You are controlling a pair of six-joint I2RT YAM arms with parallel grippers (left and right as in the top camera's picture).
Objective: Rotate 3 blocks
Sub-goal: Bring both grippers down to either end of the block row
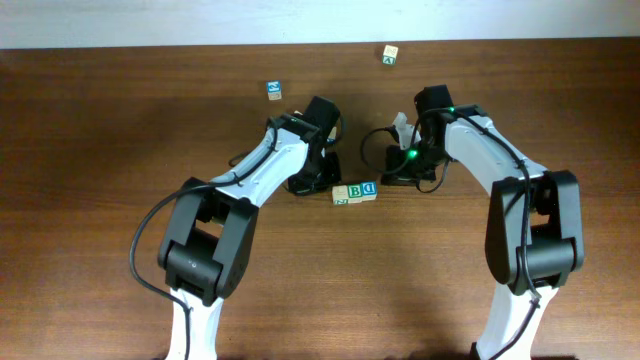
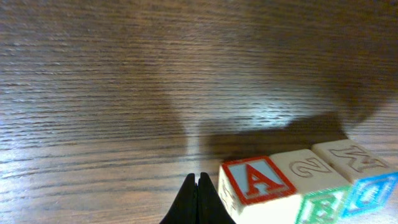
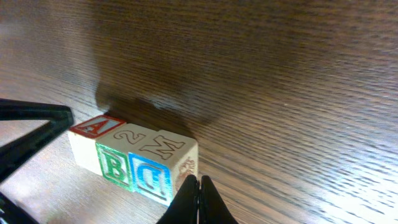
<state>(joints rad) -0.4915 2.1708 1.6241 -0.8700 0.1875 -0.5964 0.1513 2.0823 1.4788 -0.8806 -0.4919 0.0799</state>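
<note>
Wooden row of three blocks (image 1: 355, 192), two stray cubes (image 1: 273, 90) (image 1: 390, 54), left hand (image 2: 198, 190), right hand (image 3: 199, 193) closed.

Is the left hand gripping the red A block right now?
No, the left hand is shut empty, its tips beside the A block, not around it.

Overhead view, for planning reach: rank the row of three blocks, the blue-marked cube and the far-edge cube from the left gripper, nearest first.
1. Row of three blocks, just right of the left gripper.
2. Blue-marked cube, farther back on the left.
3. Far-edge cube, back right.
</note>
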